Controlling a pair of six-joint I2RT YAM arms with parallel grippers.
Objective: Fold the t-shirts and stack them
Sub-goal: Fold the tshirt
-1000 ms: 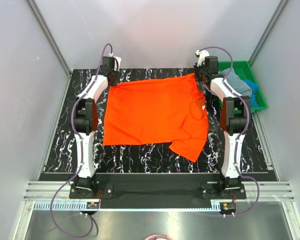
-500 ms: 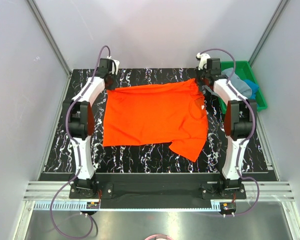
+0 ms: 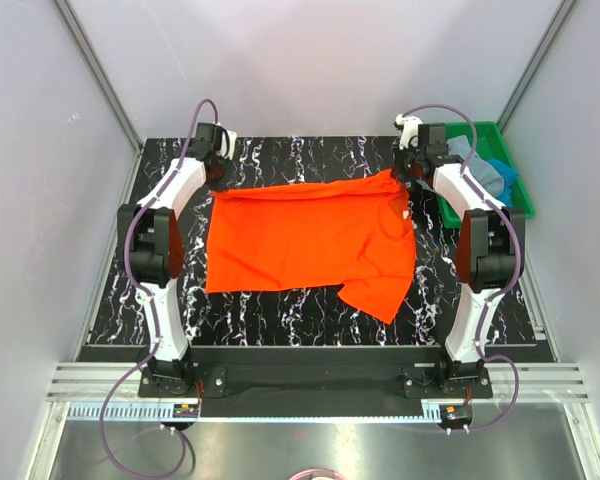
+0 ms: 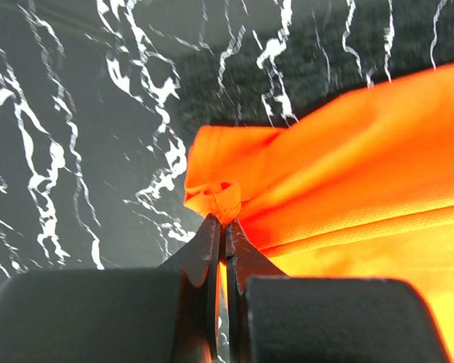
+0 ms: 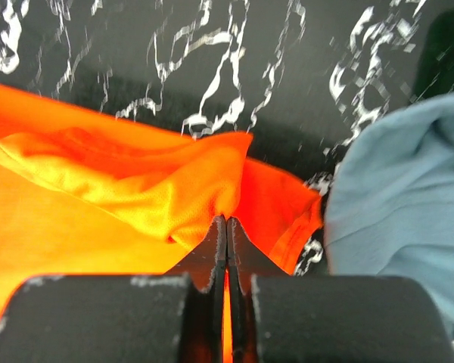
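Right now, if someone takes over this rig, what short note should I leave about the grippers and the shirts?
Left gripper: shut on the orange t-shirt, far left corner.
Right gripper: shut on its far right corner.
The shirt lies spread on the table.
In the green tray: grey-blue t-shirt and blue t-shirt, bunched.
Done: nothing folded yet.
Left: fold all three, then stack.

Black white-veined table (image 3: 300,315), green plastic tray (image 3: 492,130) (at its far right corner), pale grey walls (image 3: 310,70)
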